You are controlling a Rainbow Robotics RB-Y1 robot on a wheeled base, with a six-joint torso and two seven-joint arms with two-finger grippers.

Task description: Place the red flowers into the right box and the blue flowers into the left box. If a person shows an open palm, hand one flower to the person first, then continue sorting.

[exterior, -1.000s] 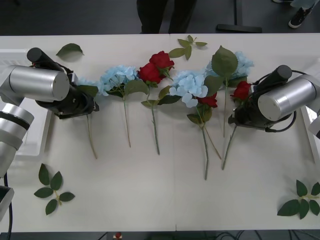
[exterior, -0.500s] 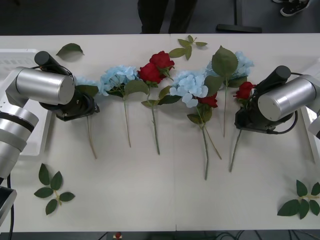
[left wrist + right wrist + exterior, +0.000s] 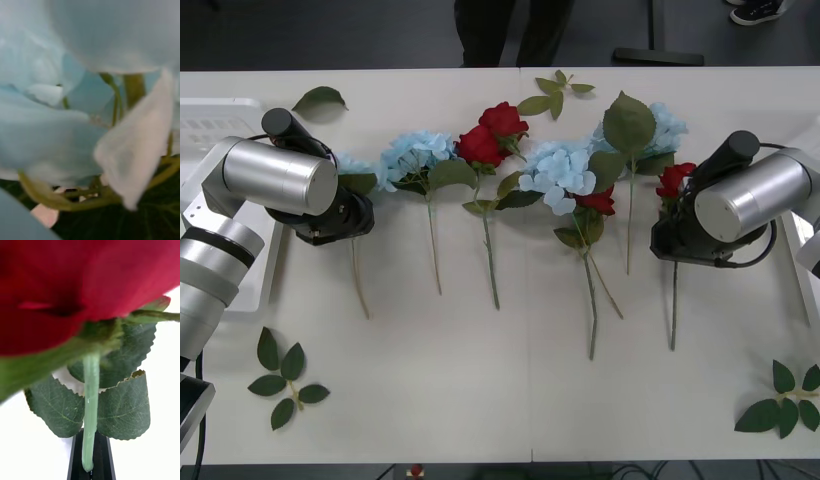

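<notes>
A red flower [image 3: 675, 178] is held by its stem [image 3: 90, 405] in my right gripper [image 3: 90, 465], which is shut on it near the table's right side; the stem [image 3: 673, 310] points straight at the front edge. My left gripper [image 3: 330, 222] sits over the leftmost blue flower [image 3: 352, 166], whose pale petals [image 3: 75, 112] press close to the left wrist camera. More red flowers [image 3: 500, 122] and blue flowers [image 3: 415, 155] lie in a row across the middle. The left box [image 3: 210, 105] is at the left edge, and the right box [image 3: 798, 275] shows its thin rim at the right edge.
Loose leaf sprigs lie at the front left [image 3: 285, 375], the front right [image 3: 785, 400], the back left [image 3: 320, 97] and the back middle [image 3: 555, 90]. Bare white table stretches along the front.
The held rose's stem has swung from a slant to straight, and its bloom shifted slightly right. My left arm barely moved and covers the left box about as much as before.
</notes>
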